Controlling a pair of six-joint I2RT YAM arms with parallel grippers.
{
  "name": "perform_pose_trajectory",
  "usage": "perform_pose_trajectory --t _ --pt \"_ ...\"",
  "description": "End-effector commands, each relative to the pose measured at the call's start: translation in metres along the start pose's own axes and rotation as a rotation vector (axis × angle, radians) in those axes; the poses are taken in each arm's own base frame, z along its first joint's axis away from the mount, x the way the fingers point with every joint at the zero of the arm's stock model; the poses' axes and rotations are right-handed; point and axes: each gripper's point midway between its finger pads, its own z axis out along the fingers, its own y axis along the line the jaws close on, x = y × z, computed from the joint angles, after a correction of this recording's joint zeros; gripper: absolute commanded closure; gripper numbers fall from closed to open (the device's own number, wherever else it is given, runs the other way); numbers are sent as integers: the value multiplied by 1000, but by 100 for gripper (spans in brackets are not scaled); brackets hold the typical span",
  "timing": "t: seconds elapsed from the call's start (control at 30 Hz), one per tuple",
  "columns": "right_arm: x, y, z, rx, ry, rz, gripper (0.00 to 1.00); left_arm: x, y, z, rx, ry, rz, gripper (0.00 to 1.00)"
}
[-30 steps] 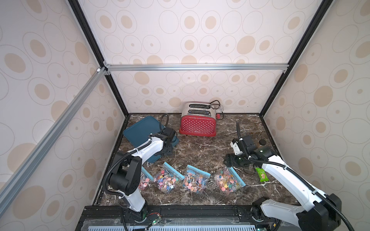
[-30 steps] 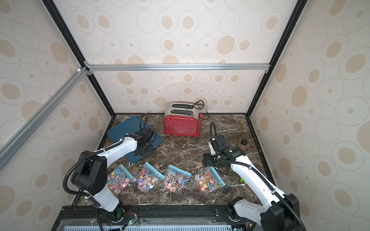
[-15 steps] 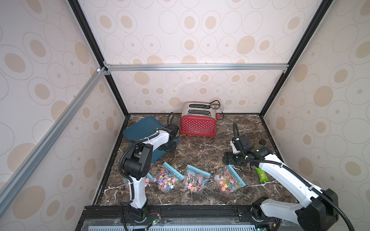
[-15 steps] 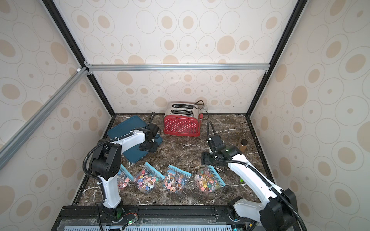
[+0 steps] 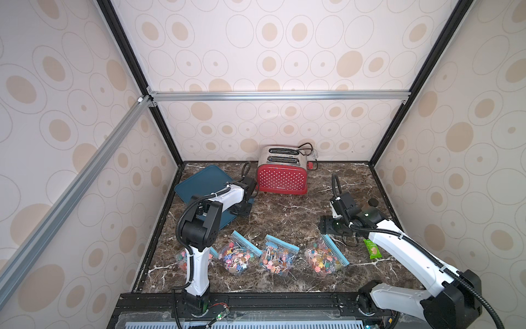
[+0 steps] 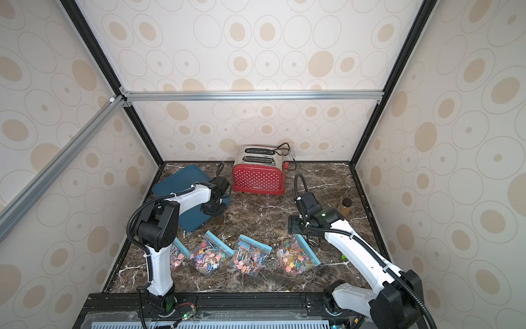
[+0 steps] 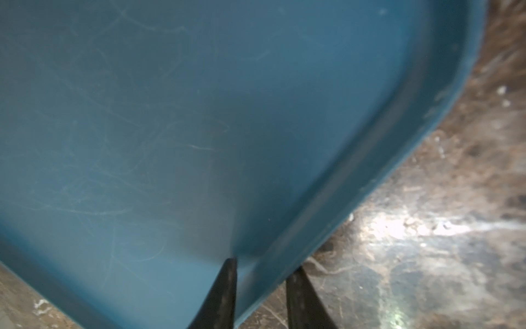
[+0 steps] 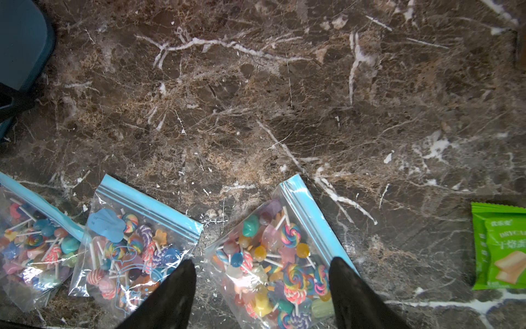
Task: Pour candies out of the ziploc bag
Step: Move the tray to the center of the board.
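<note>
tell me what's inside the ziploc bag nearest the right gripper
Colourful candies on white sticks fill the bag. The right gripper and the top candies hide those beneath.

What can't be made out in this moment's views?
- Leftmost ziploc bag: mostly hidden behind the left arm in both top views.
- Left gripper: whether it pinches the tray rim is unclear; the left wrist view is blurred and the frame edge cuts its fingers.
- Green snack packet: cut by the right wrist view's edge; the right arm covers part in both top views.
</note>
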Motion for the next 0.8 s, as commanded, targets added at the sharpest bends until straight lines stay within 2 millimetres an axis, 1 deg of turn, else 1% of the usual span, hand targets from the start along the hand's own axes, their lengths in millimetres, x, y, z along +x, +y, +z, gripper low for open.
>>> perform_pose_trajectory --t 0.0,0.23,0.3,0.43,0.6,0.77 --pt "4 -7 -3 29 -2 15 23 17 7 20 -54 89 76 83" --pt "6 -11 -5 45 -5 26 23 12 0 26 -30 95 113 97" --pt "6 -14 -7 60 -13 29 23 8 -5 24 2 83 106 100" --pt "5 -20 -13 82 -32 33 23 -1 -16 12 57 46 103 100" --pt "6 -29 -21 124 -46 33 23 -9 -39 -9 103 25 128 100" --pt "8 -40 -28 167 -67 32 23 -9 -74 -26 174 18 146 100"
